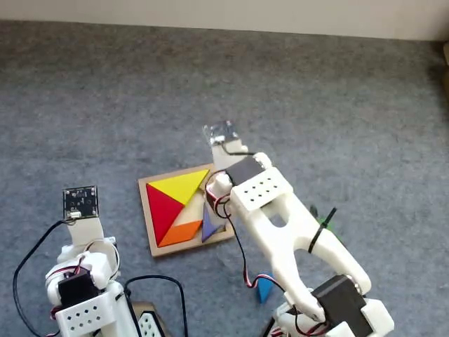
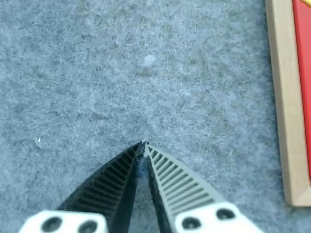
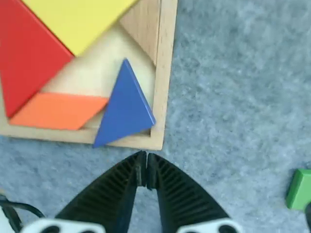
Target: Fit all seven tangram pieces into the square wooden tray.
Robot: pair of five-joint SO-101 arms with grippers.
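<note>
Item: square wooden tray (image 3: 165, 73) on the grey-covered table (image 1: 316, 91), part filled. Contents: yellow triangle (image 3: 77, 19) and red triangle (image 3: 24, 63) lying flat side by side; orange parallelogram (image 3: 58, 110) flat along the near wall; blue triangle (image 3: 125, 109) askew, its base corners seeming to ride up on the tray's rim rather than sit in the recess, though the angle leaves this uncertain. Loose stock: green piece (image 3: 299, 188) and small blue triangle (image 1: 263, 288) on the table beside the right arm, apart from the tray. Right claw (image 3: 145, 162): jaws pressed together, holding nothing, just outside the rim next to the blue triangle's base. Left claw (image 2: 143, 145): likewise closed and empty, over bare table near the tray's opposite wall. Handling note, as judgement: the step in hand is seating the blue triangle. A closed tip suits a gentle push on its base toward the tray's middle until the corners drop off the rim; push low and slowly, since the light tray may slide and the orange parallelogram touching it may shift
</note>
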